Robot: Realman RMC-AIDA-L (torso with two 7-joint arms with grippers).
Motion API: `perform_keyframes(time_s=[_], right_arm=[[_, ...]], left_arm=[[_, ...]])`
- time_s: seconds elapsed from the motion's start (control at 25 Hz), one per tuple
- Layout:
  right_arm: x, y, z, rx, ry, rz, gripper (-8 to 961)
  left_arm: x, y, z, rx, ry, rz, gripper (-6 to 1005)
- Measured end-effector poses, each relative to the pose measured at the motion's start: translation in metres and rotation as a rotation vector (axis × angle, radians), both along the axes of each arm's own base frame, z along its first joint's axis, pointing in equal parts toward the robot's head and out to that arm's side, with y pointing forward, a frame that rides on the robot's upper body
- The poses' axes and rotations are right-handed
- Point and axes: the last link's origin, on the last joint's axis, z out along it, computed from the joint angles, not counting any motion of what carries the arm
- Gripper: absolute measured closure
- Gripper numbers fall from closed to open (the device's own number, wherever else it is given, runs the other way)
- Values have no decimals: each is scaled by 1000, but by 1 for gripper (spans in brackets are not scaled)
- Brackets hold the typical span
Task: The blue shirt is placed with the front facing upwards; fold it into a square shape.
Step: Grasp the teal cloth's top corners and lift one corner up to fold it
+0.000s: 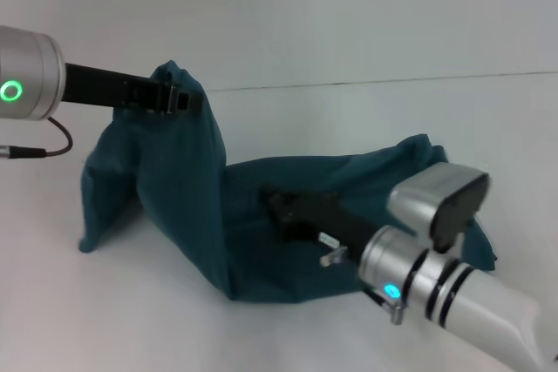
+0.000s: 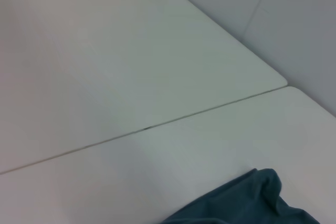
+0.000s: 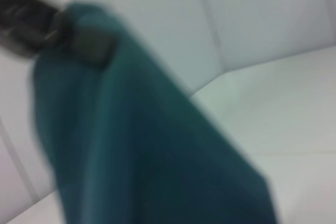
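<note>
Item: blue shirt, dark teal cloth, crumpled rather than flat; no lettering or label shows.
Location: on the white worktop, in its middle and near part, spread from left of centre toward the right edge.
Form, left portion: drawn up into a peak, with cloth hanging from that peak down to the worktop in long folds; a loose flap trails toward the left edge.
Form, right portion: lies low and bunched on the surface, ending in a raised corner toward the right edge.
Worktop detail: a thin seam runs across it from left to right, beyond the shirt.
Left gripper: raised above the worktop left of centre, at the top of the peak; its dark fingers are clenched on the shirt's fabric and carry it off the surface.
Right gripper: low over the shirt's flat portion, near the front edge and right of centre, resting on or just above the cloth; whether its fingers are clenched or released, one cannot tell.
Left wrist view: bare worktop with the seam, and a small bunched corner of the shirt lying on it.
Right wrist view: the lifted fold of the shirt fills the near field, blurred, with the left gripper clamped at its top.
</note>
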Motion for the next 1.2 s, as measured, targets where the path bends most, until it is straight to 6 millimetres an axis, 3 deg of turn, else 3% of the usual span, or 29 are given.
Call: perform_keyframes(time_s=[0.2,0.44,0.64,1.0,1.12,1.2], right_arm=[[2,9,4,19,-21,-15,934],[-25,20,-16,-59,-100,20,934],[-55,11,-33,-140,-118,117,934],[-81,4,-50,-207,-169,190,934],[-82,4,-47,-206,-157,195,934],[-70,5,-41,-185,-128,157,934]], left_arm=[[-1,0,1,1,0,1,912],[-2,-1,1,0,0,4,912],[-1,-1,1,2,-1,2,912],[1,-1,2,5,-13,-6,911],[1,0,2,8,-14,-7,911],[0,0,3,12,-17,-4,911]])
